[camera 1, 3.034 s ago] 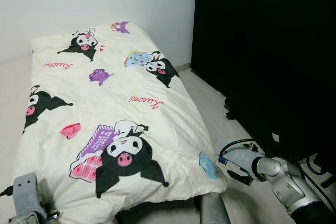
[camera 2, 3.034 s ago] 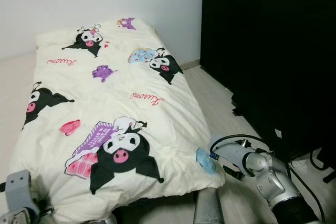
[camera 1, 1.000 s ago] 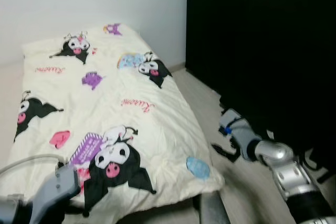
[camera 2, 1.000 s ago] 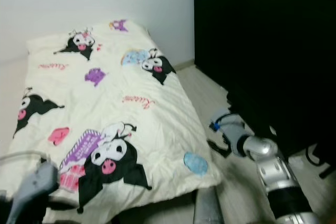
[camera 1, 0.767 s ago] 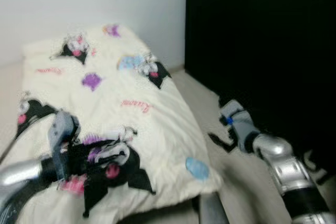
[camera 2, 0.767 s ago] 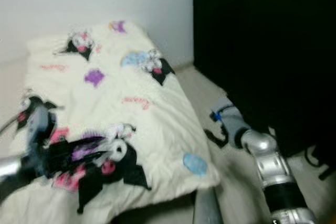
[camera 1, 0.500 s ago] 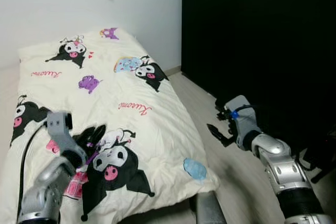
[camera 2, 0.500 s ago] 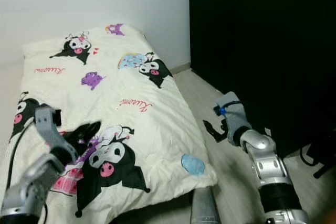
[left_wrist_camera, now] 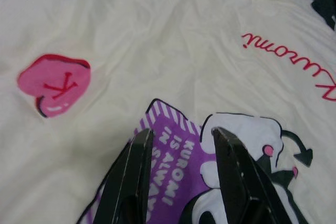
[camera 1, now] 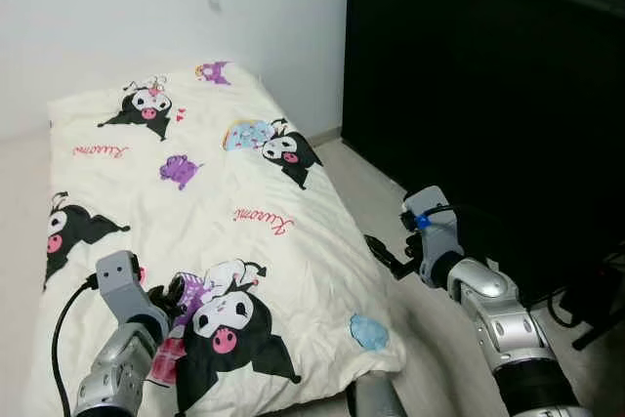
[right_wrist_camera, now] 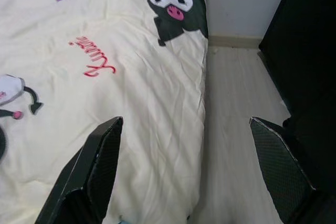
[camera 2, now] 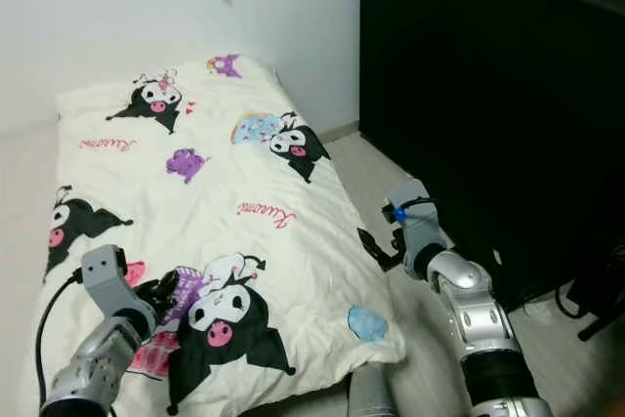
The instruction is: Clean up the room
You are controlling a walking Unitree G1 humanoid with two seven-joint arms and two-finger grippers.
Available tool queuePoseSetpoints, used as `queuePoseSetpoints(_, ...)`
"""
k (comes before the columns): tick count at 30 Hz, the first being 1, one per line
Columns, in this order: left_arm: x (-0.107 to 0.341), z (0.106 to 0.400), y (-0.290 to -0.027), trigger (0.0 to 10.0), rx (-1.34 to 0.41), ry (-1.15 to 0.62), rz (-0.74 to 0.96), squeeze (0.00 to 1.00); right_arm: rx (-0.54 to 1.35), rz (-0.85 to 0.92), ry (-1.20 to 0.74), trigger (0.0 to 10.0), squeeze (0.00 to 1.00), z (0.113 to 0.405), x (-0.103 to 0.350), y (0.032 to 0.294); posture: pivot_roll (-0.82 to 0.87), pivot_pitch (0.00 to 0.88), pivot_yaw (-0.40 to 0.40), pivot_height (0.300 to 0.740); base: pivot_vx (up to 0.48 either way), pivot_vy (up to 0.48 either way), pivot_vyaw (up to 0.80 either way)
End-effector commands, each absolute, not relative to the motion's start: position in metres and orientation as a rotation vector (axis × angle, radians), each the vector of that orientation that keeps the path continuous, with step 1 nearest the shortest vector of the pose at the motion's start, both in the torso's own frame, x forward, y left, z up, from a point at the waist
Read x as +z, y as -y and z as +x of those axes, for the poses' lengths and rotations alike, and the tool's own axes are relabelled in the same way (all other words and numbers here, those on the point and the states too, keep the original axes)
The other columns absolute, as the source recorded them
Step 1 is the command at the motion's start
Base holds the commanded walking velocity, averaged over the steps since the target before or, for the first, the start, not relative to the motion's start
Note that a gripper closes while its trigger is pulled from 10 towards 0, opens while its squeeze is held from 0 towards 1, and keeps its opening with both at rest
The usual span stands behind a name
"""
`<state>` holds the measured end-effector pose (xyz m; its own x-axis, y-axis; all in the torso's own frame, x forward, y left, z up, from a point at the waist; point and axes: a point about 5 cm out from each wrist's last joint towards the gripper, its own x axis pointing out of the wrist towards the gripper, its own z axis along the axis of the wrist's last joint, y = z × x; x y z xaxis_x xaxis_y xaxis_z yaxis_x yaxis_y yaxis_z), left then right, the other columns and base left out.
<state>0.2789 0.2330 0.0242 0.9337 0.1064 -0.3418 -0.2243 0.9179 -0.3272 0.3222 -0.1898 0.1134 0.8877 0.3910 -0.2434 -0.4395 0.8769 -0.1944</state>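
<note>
Now both my arms are up over the bed (camera 1: pixel 29 271), where three seconds ago they hung low at its foot end. My left fingers (left_wrist_camera: pixel 184 177) have risen over the quilt (camera 1: pixel 234 173) near its foot-end left corner, tips just above the purple print (left_wrist_camera: pixel 168 140) beside the pink heart (left_wrist_camera: pixel 52 83), set a narrow gap apart and holding nothing. My right fingers (right_wrist_camera: pixel 189 166) have swung in from the floor (camera 1: pixel 376 183) to the quilt's right edge, spread wide and empty, with the fabric's side fold lying between them.

To my eye that puts me at the start of straightening or folding the quilt, the one thing in reach that the tidy-up could mean; it lies spread flat across the bed, head end near the wall (camera 1: pixel 117 17), right edge beside the strip of floor and the black cabinet (camera 1: pixel 469 95).

I can make out no bin, basket or box, so nothing is being held in one.
</note>
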Motion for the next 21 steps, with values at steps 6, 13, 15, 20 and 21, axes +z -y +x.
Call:
queuePoseSetpoints(6, -0.008, 0.256, -0.243, 10.0, 0.244, -0.465, -0.311, 0.0, 0.423, -0.22, -0.273, 10.0, 0.0, 0.314, 0.086, 0.191, -0.21, 0.048, 0.072, 0.668, 0.0, 0.0, 0.0)
queuePoseSetpoints(13, -0.021, 0.244, -0.246, 10.0, 0.266, -0.529, -0.285, 0.0, 0.409, -0.207, -0.308, 10.0, 0.0, 0.311, 0.074, 0.192, -0.21, 0.042, 0.074, 0.682, 0.0, 0.0, 0.0)
queuePoseSetpoints(15, -0.034, 0.231, -0.248, 10.0, 0.287, -0.592, -0.273, 0.0, 0.385, -0.187, -0.353, 10.0, 0.0, 0.307, 0.06, 0.195, -0.21, 0.038, 0.078, 0.691, 0.0, 0.0, 0.0)
queuePoseSetpoints(20, -0.047, 0.215, -0.248, 10.0, 0.308, -0.658, -0.266, 0.0, 0.35, -0.16, -0.419, 10.0, 0.0, 0.297, 0.04, 0.201, -0.21, 0.038, 0.078, 0.705, 0.0, 0.0, 0.0)
queuePoseSetpoints(21, -0.05, 0.211, -0.249, 10.0, 0.316, -0.677, -0.266, 0.0, 0.337, -0.147, -0.438, 10.0, 0.0, 0.294, 0.034, 0.203, -0.21, 0.038, 0.077, 0.71, 0.0, 0.0, 0.0)
